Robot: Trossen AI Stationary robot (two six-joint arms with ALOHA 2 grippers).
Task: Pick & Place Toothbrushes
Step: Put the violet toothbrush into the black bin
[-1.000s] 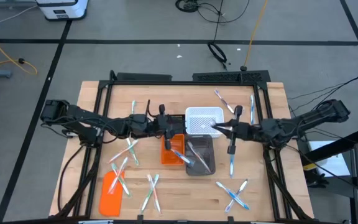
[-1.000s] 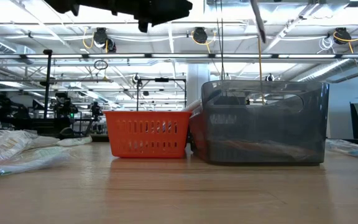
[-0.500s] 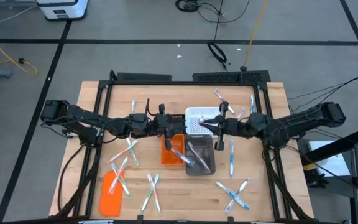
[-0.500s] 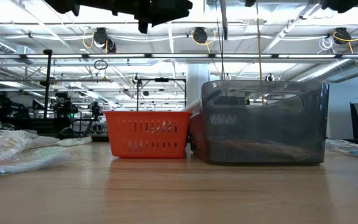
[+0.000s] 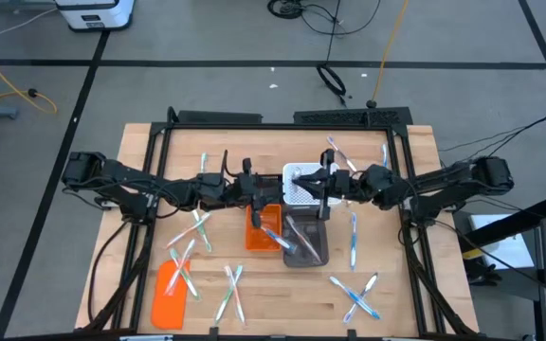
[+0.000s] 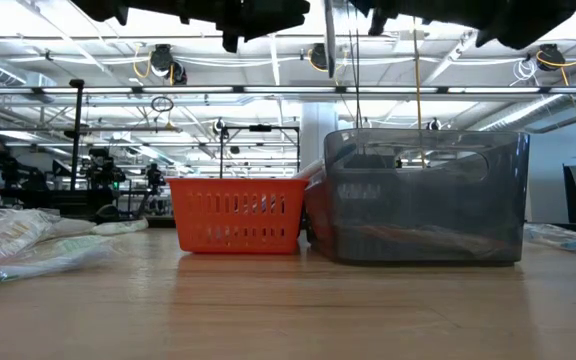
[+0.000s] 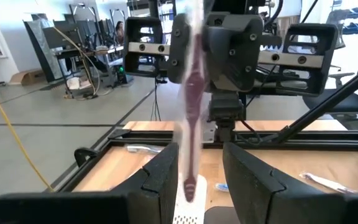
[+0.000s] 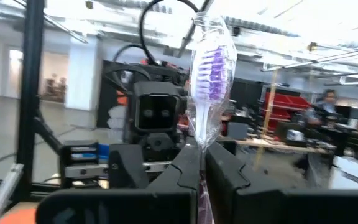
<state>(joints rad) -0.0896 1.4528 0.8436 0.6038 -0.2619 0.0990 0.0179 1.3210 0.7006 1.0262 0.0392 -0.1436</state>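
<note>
My right gripper is shut on a toothbrush in a clear wrapper, with purple bristles. It hangs high above the white basket. The toothbrush also shows as a thin upright stick in the low view and in the left wrist view. My left gripper is open and empty above the orange basket, facing the right gripper. Several more toothbrushes lie flat on the table. My right gripper pinches the wrapped toothbrush between its two fingers, on the handle just below the head. The fingers lie level, pointing toward the table's left, across the toothbrush. The toothbrush stands upright and lifted clear, its lower part hanging above the white basket.
The orange basket and grey bin stand side by side mid-table, the white basket behind them. A flat orange lid lies at the near left. Loose toothbrushes lie at the far right, near right and near left.
My right gripper has moved toward the table's left with the toothbrush, from right of the grey bin to above the white basket. The toothbrush stays upright and clear.
</note>
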